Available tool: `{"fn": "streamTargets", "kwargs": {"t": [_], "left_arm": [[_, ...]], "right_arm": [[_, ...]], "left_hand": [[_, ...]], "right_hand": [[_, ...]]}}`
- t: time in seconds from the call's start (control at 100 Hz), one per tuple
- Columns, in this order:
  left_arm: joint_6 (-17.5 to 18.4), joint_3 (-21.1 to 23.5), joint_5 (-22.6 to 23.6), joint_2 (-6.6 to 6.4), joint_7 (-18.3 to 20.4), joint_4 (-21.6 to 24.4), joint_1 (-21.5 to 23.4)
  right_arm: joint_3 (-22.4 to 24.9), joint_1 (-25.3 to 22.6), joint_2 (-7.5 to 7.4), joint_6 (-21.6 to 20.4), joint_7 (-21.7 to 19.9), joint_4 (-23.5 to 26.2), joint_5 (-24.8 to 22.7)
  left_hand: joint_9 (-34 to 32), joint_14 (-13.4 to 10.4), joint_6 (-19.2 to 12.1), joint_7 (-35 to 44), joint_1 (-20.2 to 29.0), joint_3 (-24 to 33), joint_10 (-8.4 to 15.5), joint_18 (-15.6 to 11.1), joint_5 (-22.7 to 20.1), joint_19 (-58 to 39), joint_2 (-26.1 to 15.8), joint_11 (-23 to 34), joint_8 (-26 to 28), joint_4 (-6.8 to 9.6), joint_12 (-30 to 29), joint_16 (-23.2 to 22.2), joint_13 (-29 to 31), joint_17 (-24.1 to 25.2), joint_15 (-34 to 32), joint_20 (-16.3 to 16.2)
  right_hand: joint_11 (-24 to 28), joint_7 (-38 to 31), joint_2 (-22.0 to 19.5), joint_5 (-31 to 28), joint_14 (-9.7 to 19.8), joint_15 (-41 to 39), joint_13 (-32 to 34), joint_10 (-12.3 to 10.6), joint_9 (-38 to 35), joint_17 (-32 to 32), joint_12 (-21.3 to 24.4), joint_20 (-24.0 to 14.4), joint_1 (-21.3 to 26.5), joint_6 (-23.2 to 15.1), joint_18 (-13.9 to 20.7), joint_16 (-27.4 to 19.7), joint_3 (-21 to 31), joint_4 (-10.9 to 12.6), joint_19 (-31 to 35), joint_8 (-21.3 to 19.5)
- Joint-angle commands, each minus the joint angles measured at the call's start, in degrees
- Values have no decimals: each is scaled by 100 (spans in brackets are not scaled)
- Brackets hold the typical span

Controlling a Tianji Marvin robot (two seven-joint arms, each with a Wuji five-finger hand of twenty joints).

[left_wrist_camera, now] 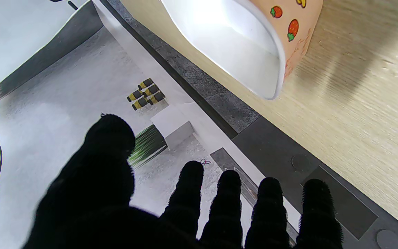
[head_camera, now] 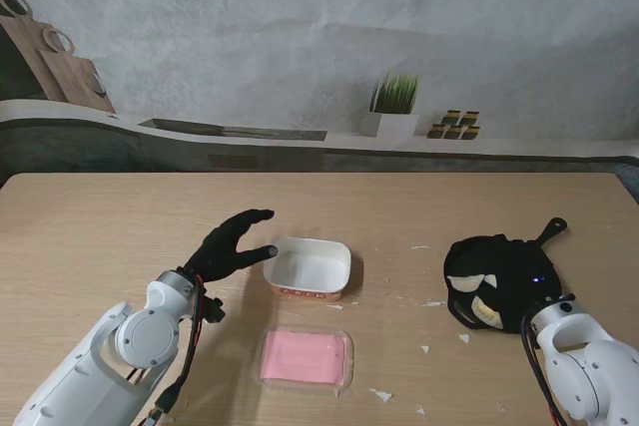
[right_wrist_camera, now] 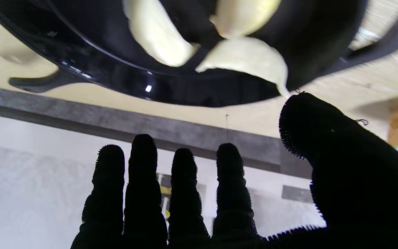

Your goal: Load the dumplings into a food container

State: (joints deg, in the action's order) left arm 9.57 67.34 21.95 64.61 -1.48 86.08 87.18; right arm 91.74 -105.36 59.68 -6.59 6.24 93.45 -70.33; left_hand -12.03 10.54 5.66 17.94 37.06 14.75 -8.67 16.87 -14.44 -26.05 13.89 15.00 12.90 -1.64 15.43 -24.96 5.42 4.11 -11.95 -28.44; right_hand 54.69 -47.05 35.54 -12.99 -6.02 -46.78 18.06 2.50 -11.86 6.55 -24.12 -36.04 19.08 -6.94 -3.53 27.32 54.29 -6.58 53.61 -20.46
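The left hand (head_camera: pixel 228 246) hangs over the tabletop (head_camera: pixel 120 226) just left of the food container (head_camera: pixel 308 267), palm slanted down toward it, its black-gloved fingers (left_wrist_camera: pixel 189 193) stretched out and spread, thumb pointing toward the container's near-left corner. It holds nothing. The thumb tip does not touch the container wall. In the left wrist view the four fingers and the thumb stand apart from each other, and the container (left_wrist_camera: pixel 240 45) shows a white inside and an orange outer wall printed with small fruit.

The right hand (head_camera: pixel 504 281) is over the black pan (head_camera: pixel 547 236) at the right of the tabletop, palm down. In the right wrist view its four fingers (right_wrist_camera: pixel 143 180) are straight and side by side, the thumb held off to one side, and nothing sits between them. The thumb tip is just beside one dumpling's pointed end.

One food container stands near the middle of the tabletop, with nothing visible inside it. One pink lid (head_camera: pixel 305 359) lies flat nearer to me than the container, apart from it. One pan with a handle holds the dumplings (right_wrist_camera: pixel 245 58): the right wrist view shows three pale ones lying close together in the pan (right_wrist_camera: pixel 92 65); from the stand three pale patches show beside the hand. Small white scraps (head_camera: pixel 380 395) lie scattered on the wood.
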Motion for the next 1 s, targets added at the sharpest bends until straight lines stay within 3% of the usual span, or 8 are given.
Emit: {"fn": "streamTargets", "kwargs": {"t": [0.0,0.14,0.44,0.99], "left_arm": [[18,3,-3,7,88,1,-1],[37,23,-14,12,72,-38,-16],[22,8,-33,22,49,-59,-32],[-23,15,-45,27,38,-56,-33]], "right_arm": [[30,11,-27,85,-72,-81,-210],[31,91,-75,228,-51,-257,-508],[-232,376,-131,554,-88,-734,-666],[-836,942,-214,885,-233,-1469,-677]], "left_hand": [[63,-30,13,-39,-85,83,148,33,45,177,53,57,-60,97,38,70,-31,-5,17,-159],[58,-28,19,-39,-73,85,155,33,30,183,65,67,-59,98,38,71,-25,-8,14,-161],[61,-33,24,-45,-71,84,150,35,29,241,61,69,-59,98,34,74,-34,31,18,-145],[58,-35,33,-56,-70,73,145,55,-6,476,58,87,-61,97,39,77,-15,-18,39,-125]], "right_hand": [[243,-67,232,-61,-127,-146,130,159,-124,-8,-90,157,130,124,-28,102,329,40,277,-85],[416,-206,375,-160,-83,-378,325,136,-326,102,-170,255,243,307,-11,218,643,6,651,-133],[530,-381,483,-126,-42,-612,545,76,-440,255,-237,356,217,690,11,340,699,-82,1070,-96],[684,-705,548,-466,-36,-1025,1112,76,-908,666,-324,400,262,592,-61,527,838,-132,1721,-109]]}}
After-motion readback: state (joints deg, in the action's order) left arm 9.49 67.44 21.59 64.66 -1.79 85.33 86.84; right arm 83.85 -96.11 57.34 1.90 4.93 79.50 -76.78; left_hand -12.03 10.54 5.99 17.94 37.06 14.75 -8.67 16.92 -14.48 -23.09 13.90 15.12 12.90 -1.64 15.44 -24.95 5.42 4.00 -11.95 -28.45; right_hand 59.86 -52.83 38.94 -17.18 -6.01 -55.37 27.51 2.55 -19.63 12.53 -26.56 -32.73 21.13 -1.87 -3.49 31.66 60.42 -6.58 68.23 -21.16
